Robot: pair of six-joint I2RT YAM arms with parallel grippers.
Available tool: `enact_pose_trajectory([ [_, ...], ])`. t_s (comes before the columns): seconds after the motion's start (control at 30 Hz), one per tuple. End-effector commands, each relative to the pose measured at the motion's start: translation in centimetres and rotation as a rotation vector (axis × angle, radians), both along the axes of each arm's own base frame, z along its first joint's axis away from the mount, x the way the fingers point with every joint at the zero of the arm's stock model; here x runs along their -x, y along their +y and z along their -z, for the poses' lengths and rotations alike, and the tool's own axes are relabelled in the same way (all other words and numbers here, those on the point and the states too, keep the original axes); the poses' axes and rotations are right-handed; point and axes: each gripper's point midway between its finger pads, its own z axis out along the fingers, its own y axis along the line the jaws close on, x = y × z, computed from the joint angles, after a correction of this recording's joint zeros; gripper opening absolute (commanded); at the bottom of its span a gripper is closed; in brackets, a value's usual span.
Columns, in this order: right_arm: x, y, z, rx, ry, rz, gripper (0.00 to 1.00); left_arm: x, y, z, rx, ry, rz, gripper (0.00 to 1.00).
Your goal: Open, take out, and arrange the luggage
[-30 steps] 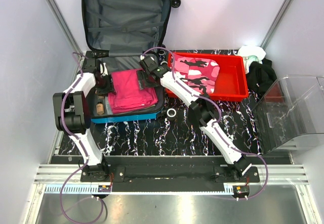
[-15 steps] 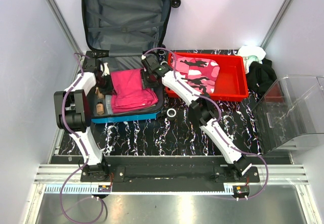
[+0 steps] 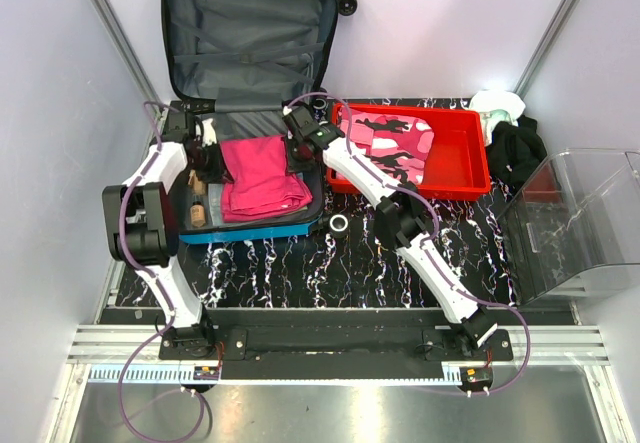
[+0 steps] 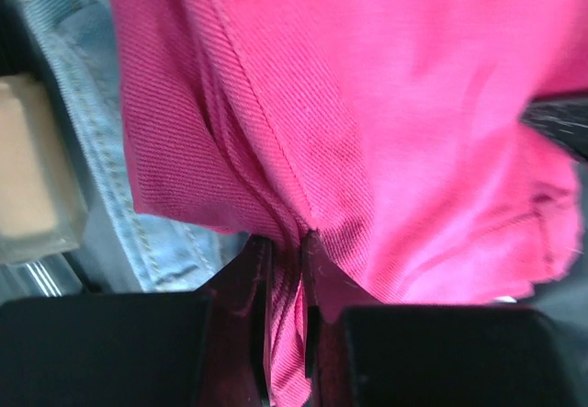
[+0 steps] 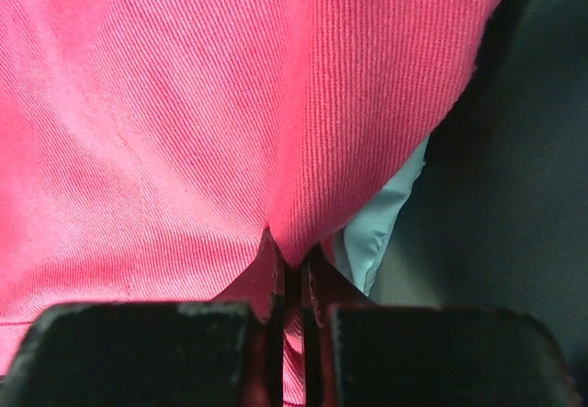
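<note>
We saw the luggage (image 3: pixel 250 43) lying open on the bench (image 3: pixel 330 263), its lid standing upright beyond both sets of jaws and its lower shell beneath them. The left jaws were clenched on a bunched fold of the pink garment (image 4: pixel 367 104), with blue denim (image 4: pixel 101 177) just beside them under the garment. The right jaws were pinched tight on the garment's opposite edge, pale blue cloth (image 5: pixel 386 214) showing close beside them. The red tray (image 3: pixel 455 153) sat near the right jaws, outside the luggage
</note>
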Motion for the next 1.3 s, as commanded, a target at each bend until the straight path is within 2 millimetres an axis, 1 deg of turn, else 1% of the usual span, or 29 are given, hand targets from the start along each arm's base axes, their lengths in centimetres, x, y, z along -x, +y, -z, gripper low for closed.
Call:
enact_pose_trajectory([
  [0.0, 0.3, 1.8, -9.0, -0.124, -0.126, -0.03, 0.0, -1.1, -3.7, -7.1, 0.126, -0.16, 0.104, 0.0],
  [0.07, -0.1, 1.7, -10.7, -0.136, -0.167, -0.022, 0.0, -1.4, -3.7, -8.4, 0.135, -0.18, 0.11, 0.0],
  [0.1, -0.3, 1.7, -12.4, -0.156, -0.203, -0.022, 0.0, -1.5, -3.8, -8.9, 0.137, -0.188, 0.112, 0.0],
  [0.13, -0.5, 1.6, -13.2, -0.16, -0.222, -0.017, 0.0, -1.8, -3.8, -9.8, 0.139, -0.202, 0.114, 0.0],
  [0.17, -0.7, 1.4, -13.8, -0.162, -0.241, -0.011, 0.0, -1.9, -3.8, -10.0, 0.138, -0.208, 0.112, 0.0],
  [0.2, -0.7, 1.3, -15.0, -0.17, -0.266, -0.013, 0.0, -2.0, -3.8, -10.2, 0.135, -0.21, 0.114, 0.0],
  [0.33, -0.9, 1.1, -17.1, -0.191, -0.307, -0.008, 0.0, -2.2, -3.8, -11.1, 0.139, -0.223, 0.111, 0.0],
  [0.43, -1.2, 1.0, -18.5, -0.219, -0.33, -0.002, 0.0, -2.3, -4.2, -12.1, 0.159, -0.239, 0.12, 0.0],
  [0.53, -1.5, 0.6, -20.1, -0.236, -0.361, 0.007, 0.0, -2.7, -4.4, -13.5, 0.174, -0.268, 0.129, 0.0],
  [0.57, -1.4, 0.6, -21.0, -0.244, -0.379, 0.006, 0.0, -3.0, -4.4, -14.3, 0.175, -0.287, 0.132, 0.0],
  [0.63, -1.8, 0.0, -21.7, -0.245, -0.396, 0.021, 0.0, -3.3, -4.6, -15.1, 0.18, -0.308, 0.141, 0.0],
  [0.67, -1.8, -0.2, -22.5, -0.251, -0.411, 0.019, 0.0, -3.5, -4.7, -15.5, 0.184, -0.321, 0.145, 0.0],
  [0.7, -1.9, -0.5, -22.9, -0.254, -0.418, 0.025, 0.0, -3.7, -4.9, -15.8, 0.186, -0.331, 0.149, 0.0],
  [0.77, -2.4, -1.4, -24.1, -0.265, -0.434, 0.04, 0.0, -4.3, -5.4, -16.3, 0.195, -0.353, 0.152, 0.0],
  [0.8, -2.5, -1.8, -24.4, -0.265, -0.438, 0.045, 0.0, -4.6, -6.0, -16.6, 0.196, -0.367, 0.162, 0.0],
  [0.83, -3.3, -2.8, -24.5, -0.249, -0.451, 0.081, 0.0, -4.9, -6.5, -16.6, 0.202, -0.364, 0.166, 0.0],
  [0.87, -3.4, -3.5, -25.5, -0.252, -0.47, 0.089, 0.0, -5.1, -6.9, -16.7, 0.206, -0.367, 0.173, 0.0],
  [0.9, -3.5, -4.0, -25.8, -0.25, -0.473, 0.096, 0.0, -5.3, -7.4, -16.8, 0.207, -0.375, 0.181, 0.0],
  [0.93, -3.9, -4.7, -26.0, -0.242, -0.479, 0.107, 0.0, -5.6, -8.7, -17.4, 0.213, -0.39, 0.205, 0.0],
  [0.97, -4.3, -6.0, -27.1, -0.248, -0.495, 0.127, 0.0, -5.8, -9.3, -17.5, 0.214, -0.397, 0.215, 0.0],
  [1.0, -4.6, -6.8, -27.5, -0.247, -0.5, 0.14, 0.0, -6.0, -10.7, -18.0, 0.218, -0.418, 0.248, 0.0],
  [1.03, -4.9, -7.7, -27.0, -0.233, -0.489, 0.153, 0.0, -6.4, -11.5, -18.6, 0.216, -0.44, 0.263, 0.0],
  [1.07, -5.4, -9.7, -28.2, -0.229, -0.507, 0.182, 0.0, -6.8, -12.4, -18.3, 0.216, -0.439, 0.277, 0.0],
  [1.1, -5.6, -10.7, -28.3, -0.215, -0.508, 0.196, 0.0, -6.9, -14.1, -18.4, 0.22, -0.444, 0.304, 0.0],
  [1.13, -5.9, -11.8, -27.2, -0.184, -0.49, 0.212, 0.0, -7.2, -14.9, -18.2, 0.222, -0.442, 0.312, 0.0],
  [1.17, -5.7, -13.4, -28.2, -0.172, -0.507, 0.225, 0.0, -8.1, -16.0, -18.5, 0.227, -0.453, 0.323, 0.0],
  [1.2, -6.4, -15.3, -28.2, -0.154, -0.509, 0.255, 0.0, -8.0, -18.0, -18.3, 0.244, -0.444, 0.351, 0.0],
  [1.23, -6.5, -16.7, -26.6, -0.117, -0.479, 0.273, 0.0, -8.3, -19.0, -18.5, 0.244, -0.452, 0.359, 0.0],
  [1.27, -6.3, -18.2, -27.5, -0.107, -0.497, 0.285, 0.0, -8.8, -20.2, -19.4, 0.246, -0.481, 0.374, 0.0],
])
